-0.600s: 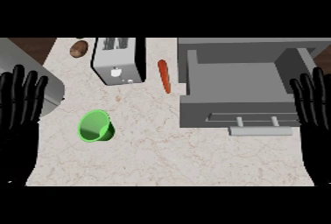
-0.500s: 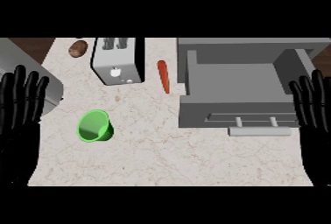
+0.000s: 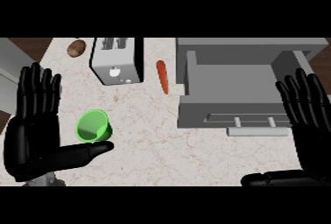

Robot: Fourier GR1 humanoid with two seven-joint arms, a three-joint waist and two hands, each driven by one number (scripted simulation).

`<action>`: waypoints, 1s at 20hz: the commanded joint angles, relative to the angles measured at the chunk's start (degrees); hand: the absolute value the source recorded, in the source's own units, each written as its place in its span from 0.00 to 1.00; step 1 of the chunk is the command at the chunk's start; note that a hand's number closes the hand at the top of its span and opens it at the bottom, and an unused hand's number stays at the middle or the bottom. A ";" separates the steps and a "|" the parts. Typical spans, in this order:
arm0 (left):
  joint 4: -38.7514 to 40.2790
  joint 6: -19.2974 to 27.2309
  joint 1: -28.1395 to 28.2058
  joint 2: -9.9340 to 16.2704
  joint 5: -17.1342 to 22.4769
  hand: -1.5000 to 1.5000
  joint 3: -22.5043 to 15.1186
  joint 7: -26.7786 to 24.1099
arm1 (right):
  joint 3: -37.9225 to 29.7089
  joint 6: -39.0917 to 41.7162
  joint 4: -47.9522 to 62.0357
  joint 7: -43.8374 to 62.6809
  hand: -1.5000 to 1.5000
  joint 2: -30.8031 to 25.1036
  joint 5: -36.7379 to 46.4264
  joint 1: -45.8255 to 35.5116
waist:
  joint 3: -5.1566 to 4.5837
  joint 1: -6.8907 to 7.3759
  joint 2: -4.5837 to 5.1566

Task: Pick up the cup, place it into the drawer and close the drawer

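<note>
A green cup [image 3: 93,126] stands upright on the counter at the left, its mouth facing up. My left hand [image 3: 33,127] is open just left of the cup, fingers straight up, thumb stretched out under the cup. The grey drawer [image 3: 242,89] stands pulled open at the upper right, with a handle [image 3: 256,125] on its front. My right hand [image 3: 310,127] is open at the right edge, beside the drawer's front, holding nothing.
A silver toaster [image 3: 116,60] stands at the back. An orange carrot [image 3: 163,77] lies between the toaster and the drawer. A brown potato [image 3: 77,48] sits at the back left. Bare counter [image 3: 174,153] stretches in front of the drawer.
Both hands have moved inward and up; the left hand is now closer to the cup, its thumb reaching under it. The cup and drawer have not moved.
</note>
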 commanded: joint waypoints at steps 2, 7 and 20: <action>1.76 7.42 -4.06 -0.82 -1.26 0.00 -5.17 2.40 | 1.40 -1.86 -1.37 5.27 0.00 0.96 0.89 -3.15 | -0.07 0.03 -0.08; 1.43 5.10 0.07 -0.84 0.13 0.00 -3.82 -0.31 | -0.93 1.19 -1.76 2.94 0.00 0.11 -2.04 -0.72 | -0.07 0.09 -0.10; 5.42 7.60 0.32 -0.84 1.39 0.00 -4.08 -1.57 | -0.37 0.60 -3.75 4.15 0.00 0.70 -0.83 -0.26 | -0.07 0.03 -0.12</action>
